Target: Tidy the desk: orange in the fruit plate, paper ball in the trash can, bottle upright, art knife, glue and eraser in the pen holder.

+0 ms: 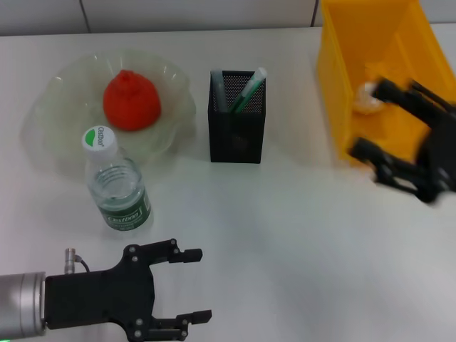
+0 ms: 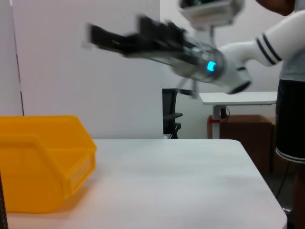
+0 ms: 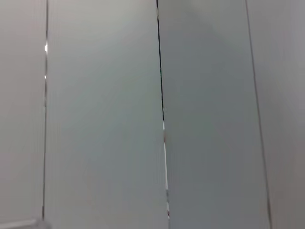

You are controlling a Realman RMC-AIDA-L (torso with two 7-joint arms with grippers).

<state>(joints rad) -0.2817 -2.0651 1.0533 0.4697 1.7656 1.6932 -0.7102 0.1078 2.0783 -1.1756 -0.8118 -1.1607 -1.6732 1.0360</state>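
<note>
The orange (image 1: 131, 100) lies in the pale-green fruit plate (image 1: 57, 85) at the back left. In front of the plate the bottle (image 1: 116, 185) stands upright with its white cap on. The black mesh pen holder (image 1: 236, 125) in the middle holds green and white items. A white paper ball (image 1: 368, 98) rests inside the yellow trash can (image 1: 370, 43) at the right. My right gripper (image 1: 370, 117) hangs open over the can's front edge, blurred. My left gripper (image 1: 197, 283) sits open near the front edge, below the bottle. The eraser, glue and art knife cannot be told apart.
The left wrist view shows the yellow trash can (image 2: 43, 162) on the white table (image 2: 181, 181), with the right arm (image 2: 181, 47) above it. A wall fills the right wrist view.
</note>
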